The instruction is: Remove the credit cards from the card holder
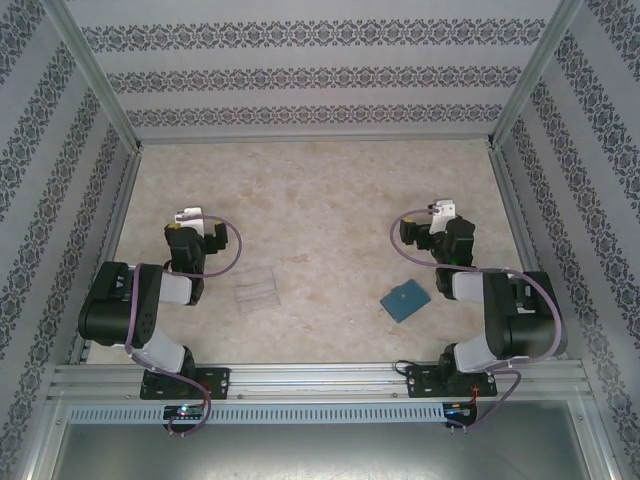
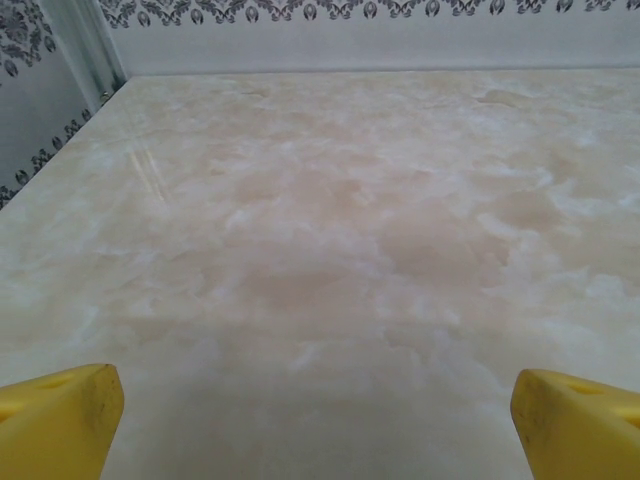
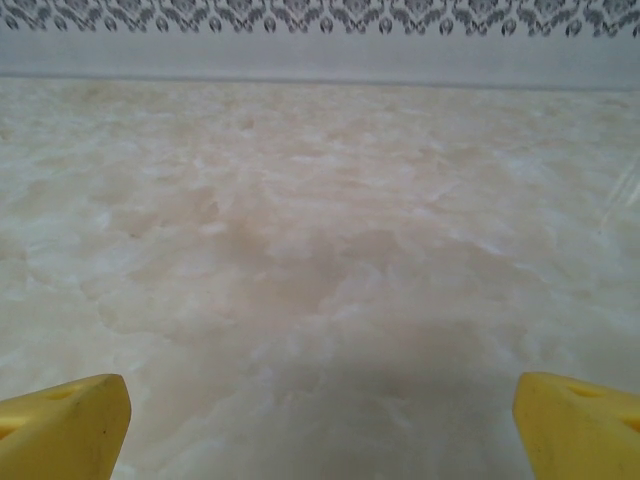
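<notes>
Teal card holder (image 1: 405,300) lies closed on the marble-look table (image 1: 320,190) beside your right arm's base, while the left gripper (image 2: 318,405) and right gripper (image 3: 320,410) both gape empty, so you're at the very start: swing one round to pin it.

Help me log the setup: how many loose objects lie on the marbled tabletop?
2. A small flat teal-blue wallet lies right of centre, beside the right arm; a clear plastic tray lies left of centre, beside the left arm. Cards may be hidden inside the wallet.
</notes>
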Motion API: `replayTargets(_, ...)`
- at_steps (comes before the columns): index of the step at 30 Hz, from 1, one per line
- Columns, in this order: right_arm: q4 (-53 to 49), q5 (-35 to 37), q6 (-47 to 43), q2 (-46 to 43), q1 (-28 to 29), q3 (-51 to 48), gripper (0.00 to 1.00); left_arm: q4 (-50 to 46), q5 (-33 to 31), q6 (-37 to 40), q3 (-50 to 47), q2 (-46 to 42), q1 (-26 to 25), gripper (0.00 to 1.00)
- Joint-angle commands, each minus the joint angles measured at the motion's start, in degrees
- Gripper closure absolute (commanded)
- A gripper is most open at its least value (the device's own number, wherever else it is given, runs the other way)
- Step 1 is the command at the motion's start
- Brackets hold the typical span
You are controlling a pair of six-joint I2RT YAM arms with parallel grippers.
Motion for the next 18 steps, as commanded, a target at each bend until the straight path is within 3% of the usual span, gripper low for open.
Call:
replayTargets(1,-11.02,3.89,0.57,-4.24,0.62,4.99,0.02,2.12,-1.42,-0.59,-1.23,-1.7,-0.67,0.0)
replayTargets(4,-18.97,4.66,1.31,-6.96,0.71,7.77,0.02,0.36,-1.94,-0.21,-0.87,-3.24,-1.02,0.0)
replayTargets(10,-30.4,4.13,4.18,-13.29,3.16,10.99,0.03,-16.36,-3.27,-1.03,3.46,-13.18,-1.4,0.0)
replayTargets(14,-37.49,2.91,6.78,-16.19,5.46,12.59,0.08,-31.93,-5.73,-9.66,7.08,-20.18,-1.6,0.0)
replayTargets(18,-44.58,1.37,11.2,-17.73,7.05,15.17,0.13,-53.68,-5.02,-19.1,13.24,-25.35,-2.52,0.0)
